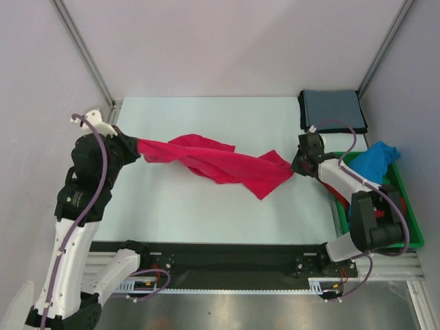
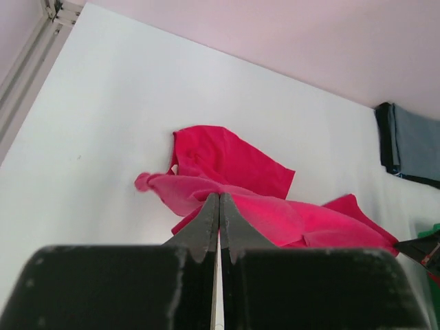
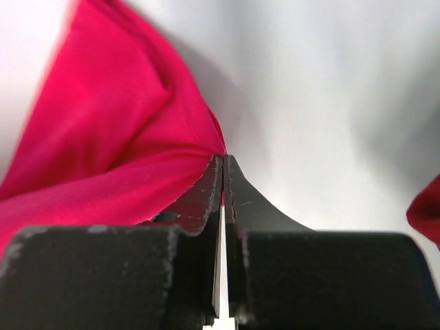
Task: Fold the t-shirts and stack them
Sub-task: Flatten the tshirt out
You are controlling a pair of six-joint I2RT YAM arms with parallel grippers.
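A bright pink-red t-shirt (image 1: 213, 161) hangs stretched between my two grippers above the middle of the table. My left gripper (image 1: 137, 148) is shut on its left end; the wrist view shows the jaws pinched together with cloth (image 2: 275, 210) spreading beyond them. My right gripper (image 1: 294, 167) is shut on its right end, with cloth (image 3: 103, 165) at the fingertips. A folded grey-blue t-shirt (image 1: 332, 110) lies at the back right corner. A bright blue t-shirt (image 1: 375, 163) lies bunched in the green tray, with a darker red one (image 1: 342, 199) just showing beneath my right arm.
The green plastic tray (image 1: 410, 220) stands along the table's right edge beside my right arm. Metal frame posts rise at the back corners. A black rail runs along the near edge by the arm bases.
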